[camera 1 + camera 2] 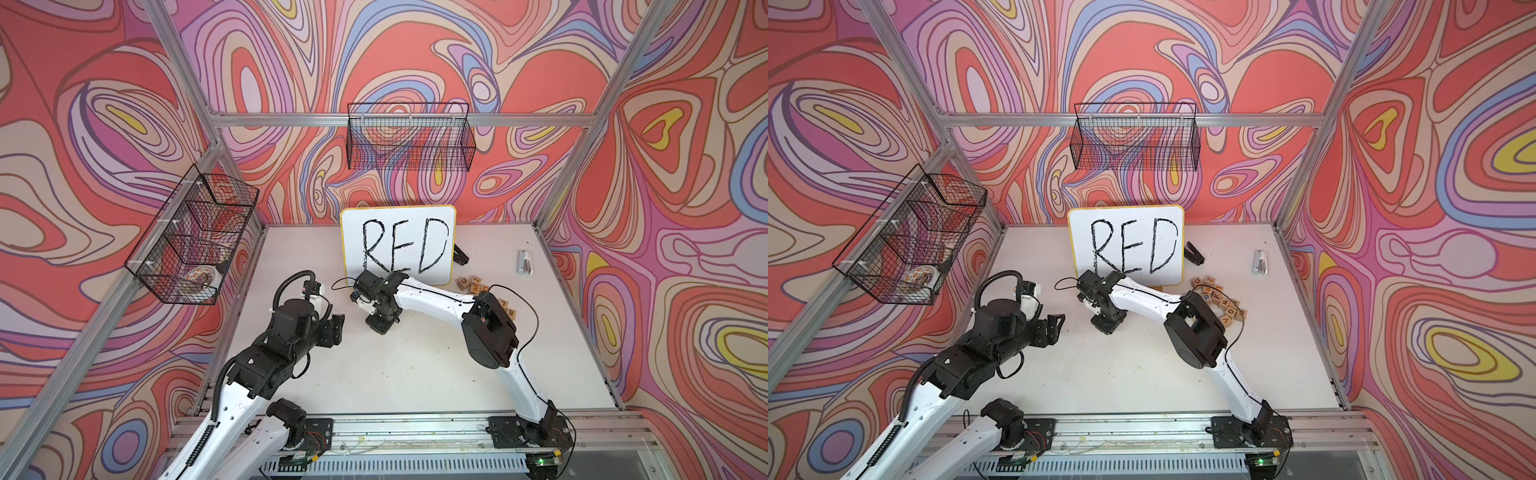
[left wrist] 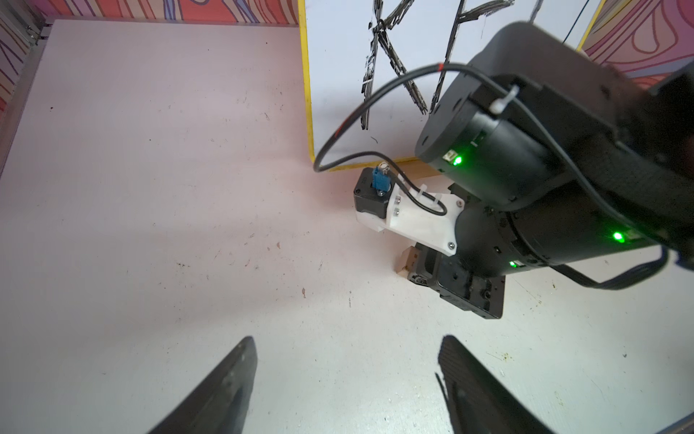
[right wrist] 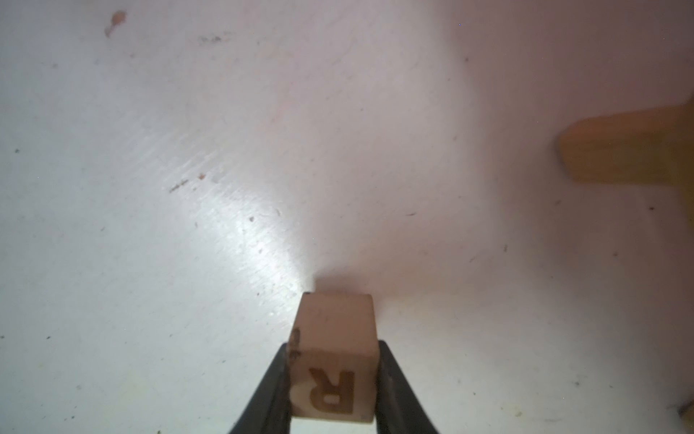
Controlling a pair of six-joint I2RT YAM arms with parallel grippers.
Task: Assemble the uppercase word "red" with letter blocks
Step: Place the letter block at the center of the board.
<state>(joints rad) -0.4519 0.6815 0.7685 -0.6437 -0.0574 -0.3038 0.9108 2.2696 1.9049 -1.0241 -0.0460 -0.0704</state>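
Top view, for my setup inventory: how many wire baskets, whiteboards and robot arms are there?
Baskets: 2
Whiteboard: 1
Arms: 2
Total: 5

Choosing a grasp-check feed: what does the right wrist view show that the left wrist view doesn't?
Right wrist only: the printed R on the letter block, clamped in the right pincer. Left wrist only: the open, empty left pincer, the yellow-rimmed board, the right arm's wrist. Both: the white table; likely the block, just a wood corner in left wrist.
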